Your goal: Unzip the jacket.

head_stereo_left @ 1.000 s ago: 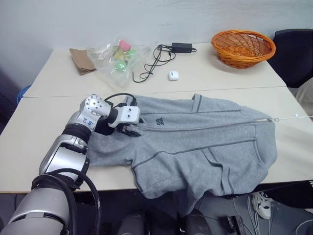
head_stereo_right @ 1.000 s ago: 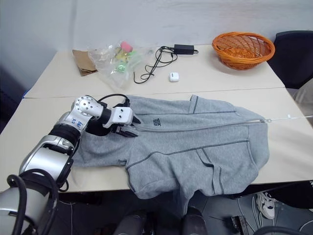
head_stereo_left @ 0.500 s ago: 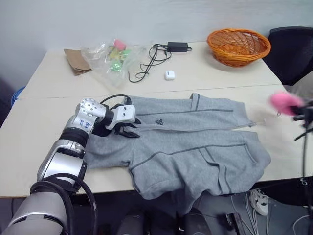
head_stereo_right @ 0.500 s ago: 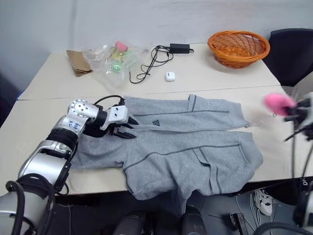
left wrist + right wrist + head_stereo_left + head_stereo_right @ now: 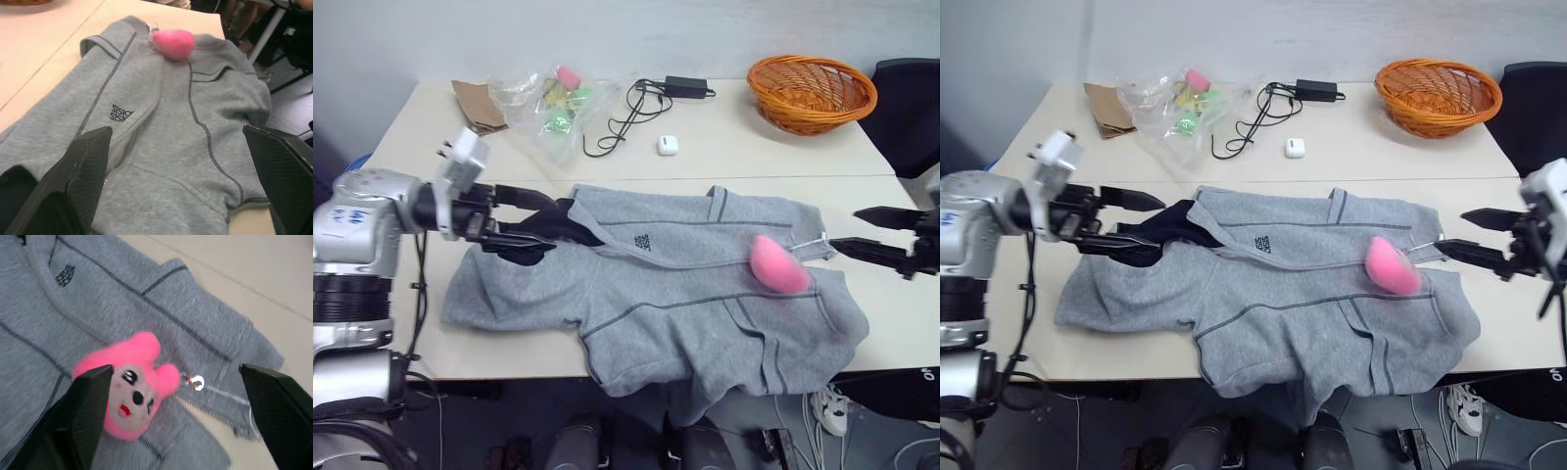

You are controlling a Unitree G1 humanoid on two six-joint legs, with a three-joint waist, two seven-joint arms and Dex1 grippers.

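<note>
1. The jacket [image 5: 685, 294] lies flat across the near table [image 5: 382, 274], hood end to the left, hem to the right, with its lower part hanging over the near edge. A moment ago the zipper ran shut in one line; now the right end of the zipper gapes and the two front edges have parted there.
2. A pink plush toy [image 5: 776, 264], tied to the zipper pull, now lies on the cloth near the hem. Half a second ago it was in the air by the right claw.
3. The right claw [image 5: 1474, 238] has let go: its fingers stand spread, just right of the hem, touching nothing.
4. The left claw [image 5: 533, 220], which pinned the collar before, has lifted off and hovers spread over the black hood lining.
5. My reading: both releases suggest the pull is done and the zipper is open at least along its right part. How far left it is open, I cannot tell.
6. Farther off, the far table holds a basket [image 5: 812, 88], a charger cable [image 5: 636, 113] and a plastic bag [image 5: 548, 113], untouched.
</note>
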